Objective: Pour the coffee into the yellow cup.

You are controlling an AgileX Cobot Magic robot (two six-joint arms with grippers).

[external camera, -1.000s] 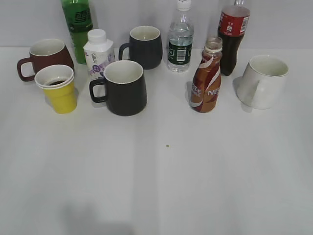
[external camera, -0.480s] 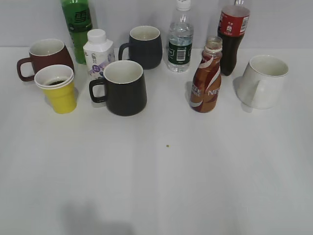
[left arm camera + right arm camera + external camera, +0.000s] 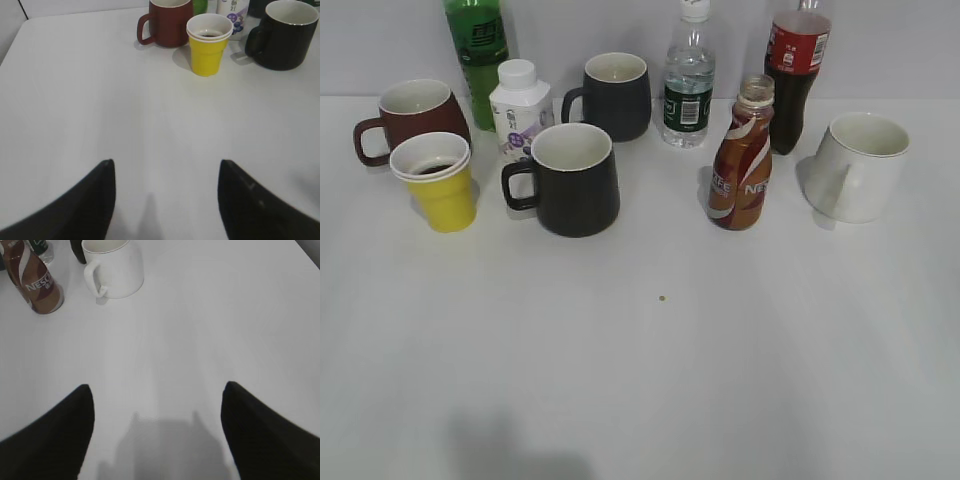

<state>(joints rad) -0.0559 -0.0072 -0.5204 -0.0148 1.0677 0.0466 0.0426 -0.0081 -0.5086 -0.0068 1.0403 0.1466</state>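
Left claw spread open over bare worktop, holding nothing. Ahead of it, yellow cup upright, dark coffee inside, just in front of red mug, black mug to one side. Right claw likewise spread open and empty. Beyond, coffee bottle upright, capless, beside white mug.

Left gripper, right gripper: jaws spread, empty.
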